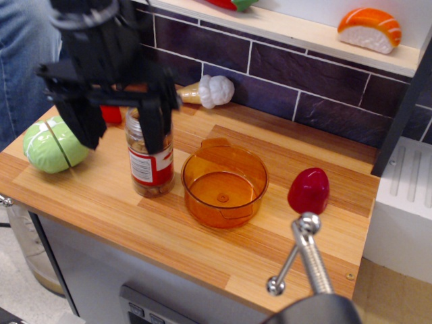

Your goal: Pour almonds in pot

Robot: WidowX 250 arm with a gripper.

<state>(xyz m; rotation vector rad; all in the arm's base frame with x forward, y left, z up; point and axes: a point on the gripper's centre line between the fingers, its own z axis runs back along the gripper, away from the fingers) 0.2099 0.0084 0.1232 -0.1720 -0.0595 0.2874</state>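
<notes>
The clear jar (150, 165) with a red-and-white label stands upright on the wooden counter (121, 223), with almonds (140, 143) showing through its glass. The orange translucent pot (224, 182) sits just right of the jar and is empty. My black gripper (120, 128) hangs open above and left of the jar, blurred by motion. Its right finger (155, 125) crosses in front of the jar's top and its left finger (84, 121) is well left of it. It holds nothing.
A green cabbage toy (54, 143) lies at the counter's left end. A red egg-shaped toy (309, 190) sits right of the pot. An ice cream cone toy (214, 90) is at the back wall. A metal rod (307, 250) juts in the foreground. A person in jeans (23, 61) stands at left.
</notes>
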